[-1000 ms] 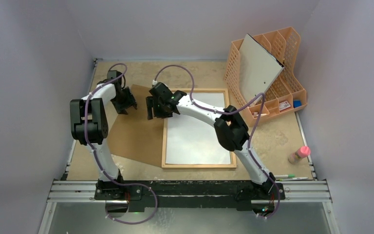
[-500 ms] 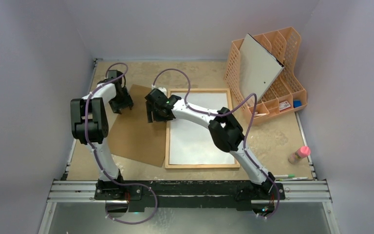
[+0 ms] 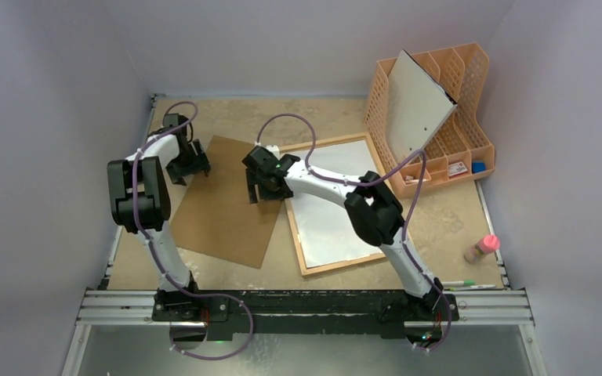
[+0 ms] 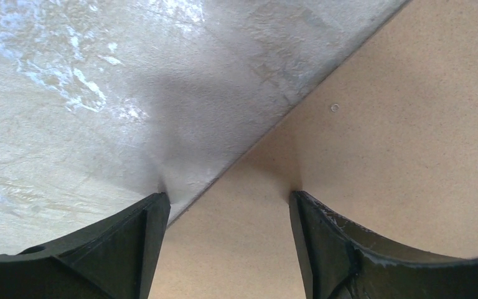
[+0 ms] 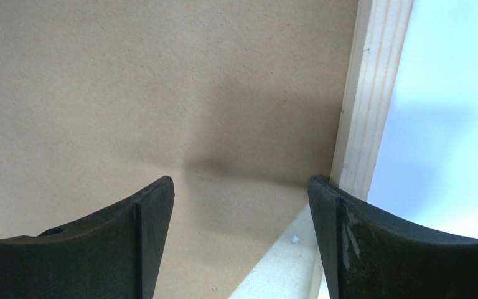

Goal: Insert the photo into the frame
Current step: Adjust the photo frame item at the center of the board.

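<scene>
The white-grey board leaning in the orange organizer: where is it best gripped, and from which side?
Probably at its upper edge, coming from above. The white-grey board stands tilted in the orange organizer; its top part rises free of the dividers, while its lower part sits down between them.

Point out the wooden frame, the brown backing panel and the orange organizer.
frame point(image 3: 343, 264): top view, on its near wooden rail.
backing panel point(image 3: 219, 211): top view, on its bare brown middle.
organizer point(image 3: 470, 74): top view, on its tall lattice wall.
</scene>
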